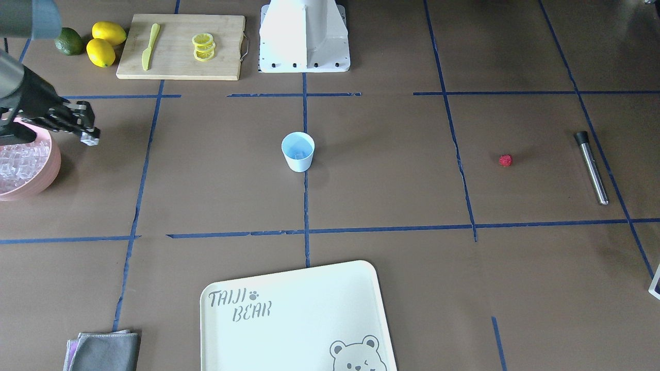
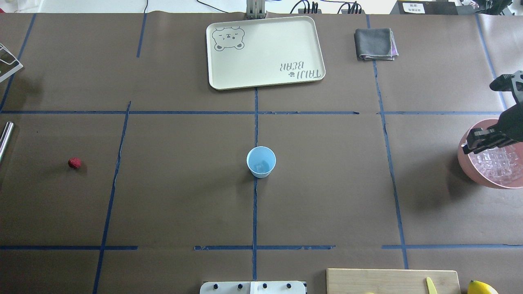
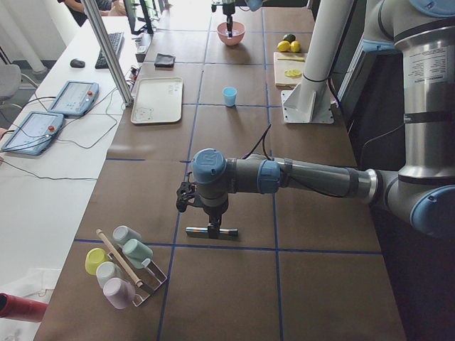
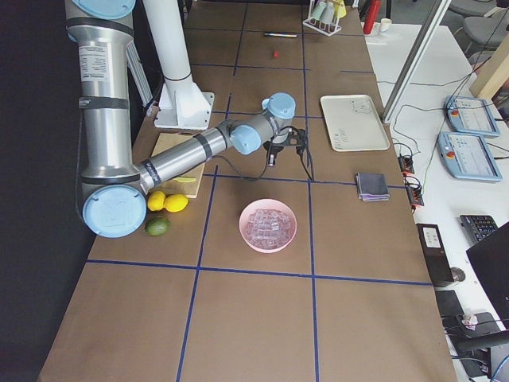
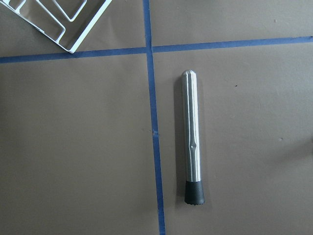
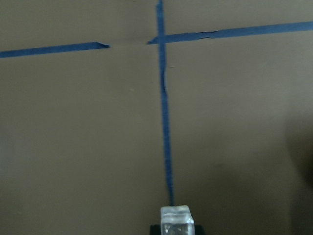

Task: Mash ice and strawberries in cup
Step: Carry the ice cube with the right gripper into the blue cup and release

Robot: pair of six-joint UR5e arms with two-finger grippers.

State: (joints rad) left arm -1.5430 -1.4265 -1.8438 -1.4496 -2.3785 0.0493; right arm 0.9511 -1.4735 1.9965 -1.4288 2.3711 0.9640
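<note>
The pale blue cup point(image 1: 298, 152) stands upright at the table's middle, also in the overhead view point(image 2: 261, 162), with something pale and glassy at its bottom. The red strawberry point(image 1: 506, 160) lies alone on the table, far from the cup. My right gripper point(image 1: 88, 135) hovers at the edge of the pink bowl point(image 1: 51, 172) of ice point(image 1: 20, 161). It is shut on one clear ice cube point(image 6: 177, 223). My left gripper point(image 3: 211, 226) points down over the steel muddler point(image 5: 192, 137). I cannot tell whether it is open or shut.
A cutting board point(image 1: 180, 46) with a yellow knife and lemon slices, two lemons point(image 1: 105, 44) and an avocado lie near the robot base point(image 1: 304, 36). A cream tray point(image 1: 294, 319), a grey cloth point(image 1: 105, 350) and a cup rack point(image 3: 124, 266) sit further out.
</note>
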